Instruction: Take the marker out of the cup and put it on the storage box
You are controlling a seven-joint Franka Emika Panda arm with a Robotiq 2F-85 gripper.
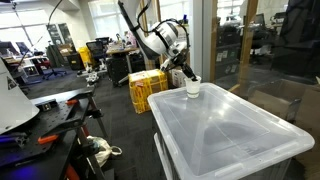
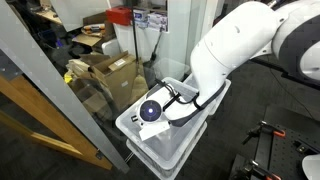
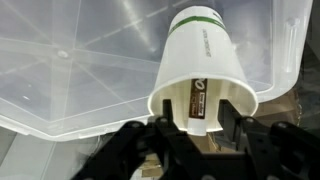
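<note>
Office desks and yellow crates [image 1: 147, 90] sit behind the storage box [image 1: 230, 135], whose ridged clear lid fills the foreground. On the box's far corner the cup [image 1: 192, 89] stands upright on the lid. Just above it the gripper [image 3: 200, 140] hangs with fingers spread, tips inside the cup's mouth, probably lined up to pinch the marker [image 3: 200, 103] inside the cup.
</note>
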